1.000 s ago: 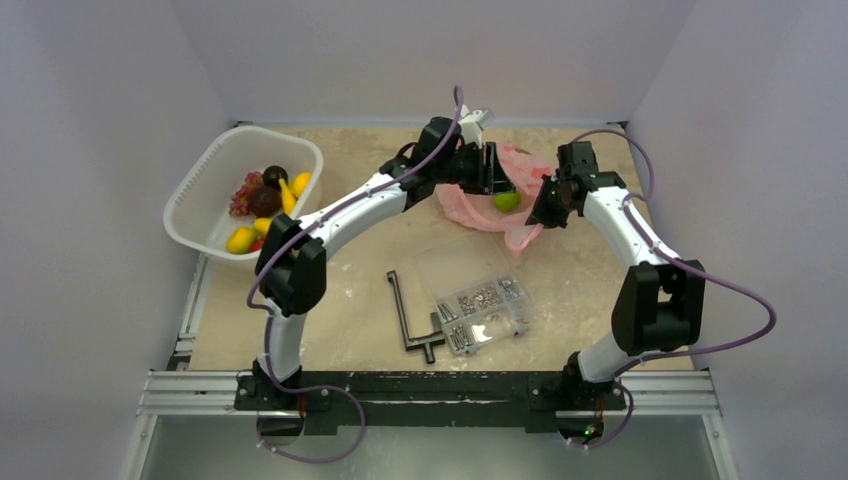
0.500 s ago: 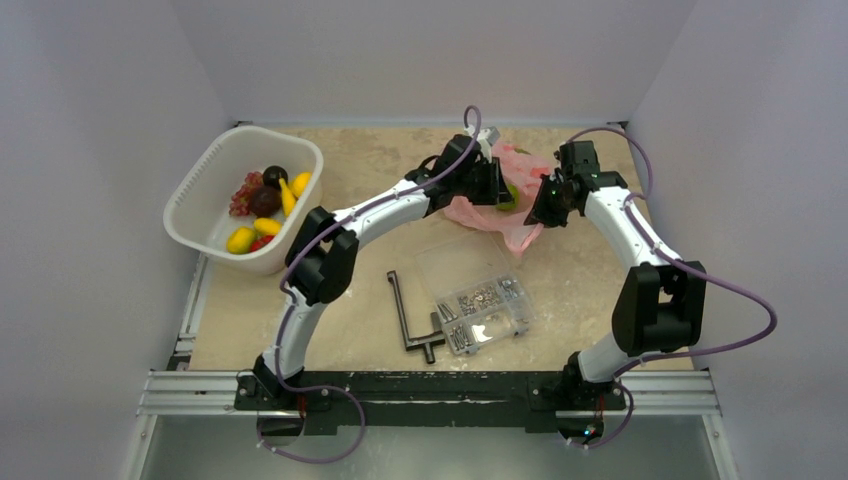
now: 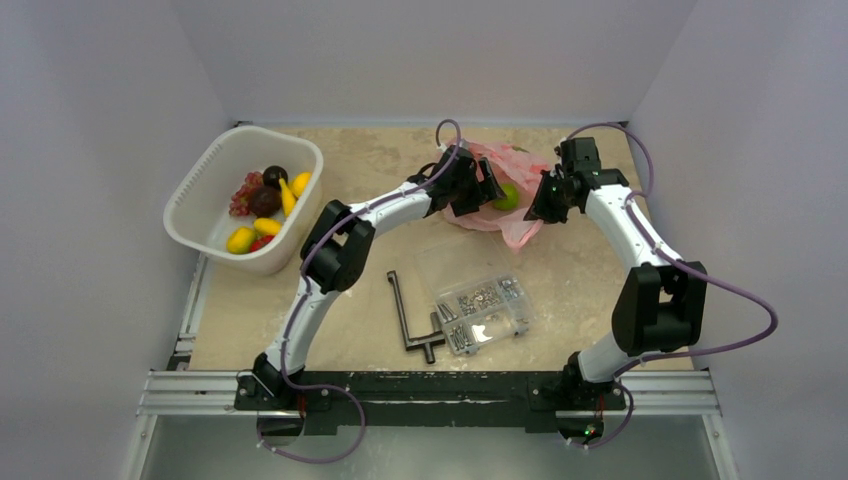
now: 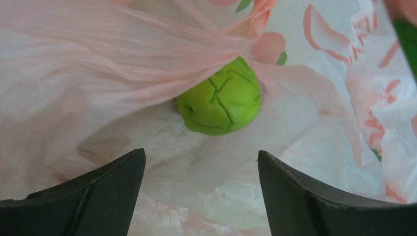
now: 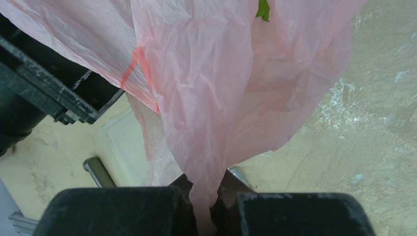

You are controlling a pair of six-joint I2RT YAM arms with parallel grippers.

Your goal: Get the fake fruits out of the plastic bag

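The pink plastic bag (image 3: 502, 196) lies at the back middle of the table. A green lime (image 3: 507, 196) sits inside it; the left wrist view shows the lime (image 4: 219, 96) lying on the bag's inner film (image 4: 98, 73). My left gripper (image 3: 484, 191) is open at the bag's mouth, its jaws apart just short of the lime (image 4: 201, 162). My right gripper (image 3: 541, 207) is shut on a bunched edge of the bag (image 5: 216, 98), pinched between its fingertips (image 5: 205, 201). Other fake fruits (image 3: 266, 204) lie in the white basket (image 3: 200, 190).
A clear compartment box (image 3: 478, 296) with screws stands open at the table's middle. A dark metal wrench (image 3: 410, 318) lies left of it. The white basket is at the back left corner. Walls close the table on three sides.
My left arm has swung lower, bringing its open gripper into the bag's mouth toward the lime. The right gripper has kept its hold on the bag.
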